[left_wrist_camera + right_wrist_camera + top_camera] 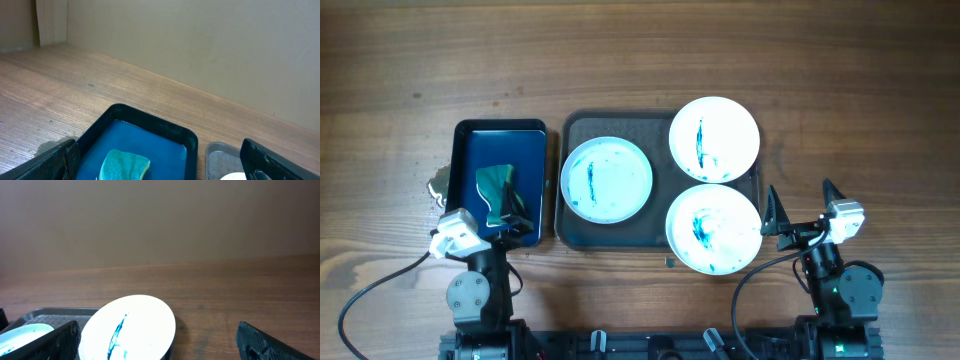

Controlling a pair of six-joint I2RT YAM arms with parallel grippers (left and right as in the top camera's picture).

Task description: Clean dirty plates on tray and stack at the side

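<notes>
White plates, three, blue-smeared, all on the grey tray (620,125) mid-table. The pale-blue plate (605,180) lies on the tray's left half. The far plate (714,138) and the near plate (713,227) lie on its right half, and both overhang the rim toward the table's right edge.

Handling, my read: stiff, probably brittle, glossy and so slick where the smear is wet. They're shallow, so pinch the rim. The overhanging edge of the near plate looks like the easiest grab.

Right hand (799,186): fingers spread wide, empty, touching nothing, just beside the near plate, between the tray and the right edge.

Left hand (157,145): fingers also wide apart, nothing held. It sits over the near end of the blue tray (470,135) toward the left edge, with the teal sponge (498,190) just ahead of the fingers. The sponge looks soft and squashy, likely wet. No finger touches it.
</notes>
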